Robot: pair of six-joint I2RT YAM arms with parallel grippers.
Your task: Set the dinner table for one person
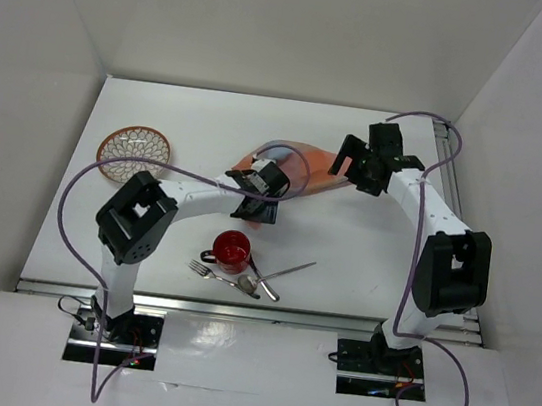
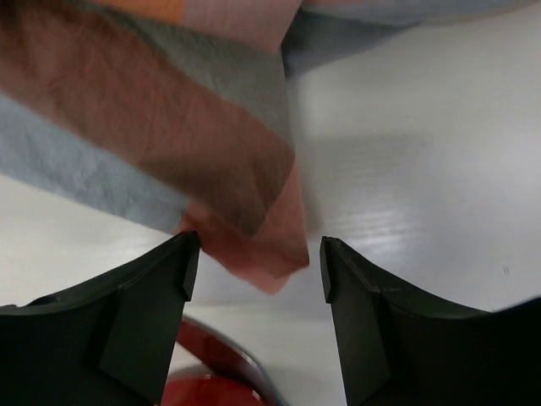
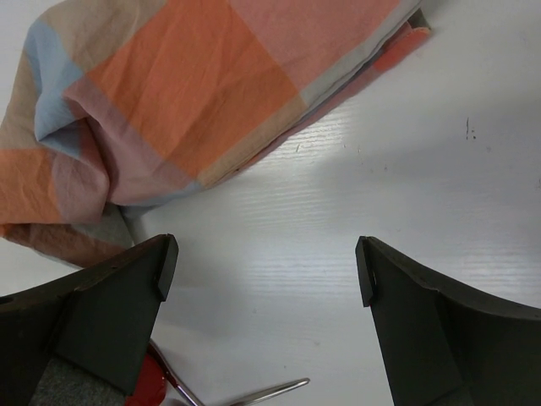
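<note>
Between the left tool's parted jaws, a cloth corner lies ungripped.
The right tool gapes empty; cloth, mug, cutlery not yet laid.

Orange-and-blue checked cloth: crumpled and folded over itself, centre, far side. Round orange-rimmed dish with lattice pattern: well apart from it, to the left. Red mug: upright, near side. Fork and further silver cutlery: loosely crossed, just beside the mug.
</note>
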